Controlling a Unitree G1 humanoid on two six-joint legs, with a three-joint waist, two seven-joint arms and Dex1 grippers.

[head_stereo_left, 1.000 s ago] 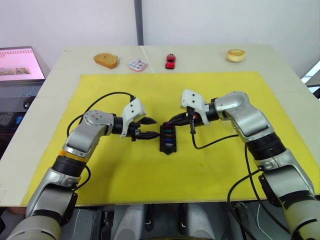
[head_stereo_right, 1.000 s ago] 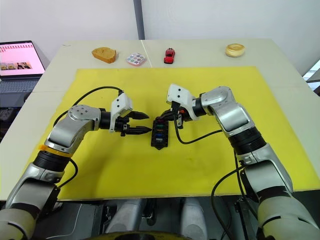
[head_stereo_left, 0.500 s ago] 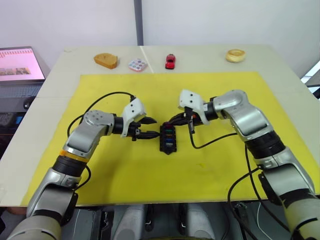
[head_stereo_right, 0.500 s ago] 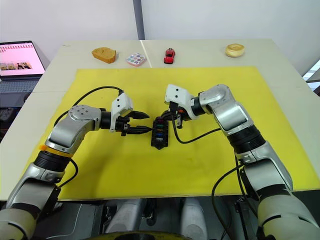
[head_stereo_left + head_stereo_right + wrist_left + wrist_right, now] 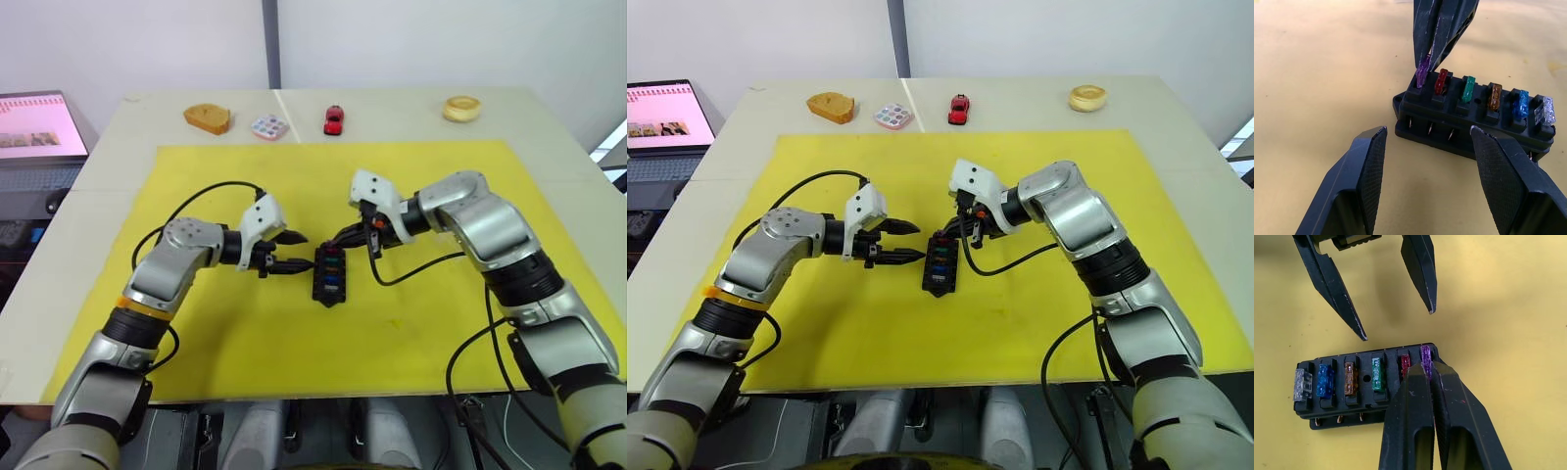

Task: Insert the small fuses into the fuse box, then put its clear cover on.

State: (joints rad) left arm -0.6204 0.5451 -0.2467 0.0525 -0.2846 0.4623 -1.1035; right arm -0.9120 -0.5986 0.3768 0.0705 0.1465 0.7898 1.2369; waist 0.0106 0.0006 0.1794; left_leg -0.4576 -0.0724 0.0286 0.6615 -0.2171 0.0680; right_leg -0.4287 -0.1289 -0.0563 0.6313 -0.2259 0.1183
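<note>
Little has shifted over the last second: from the head, the fuse box (image 5: 328,273) stays mid-mat (image 5: 411,323), the right gripper (image 5: 342,236) still at its far end. From the left wrist, the left gripper (image 5: 1425,142) gapes wide beside the box. From the right wrist, closed fingers (image 5: 1418,396) pinch the purple fuse (image 5: 1425,357) in the end slot, beside red (image 5: 1405,363).

Right gripper (image 5: 1426,374) wrist shifted slightly toward the table's far edge versus a second ago; its fingers are pinched on the purple fuse (image 5: 1423,71) at the fuse box (image 5: 327,273) end slot.
</note>
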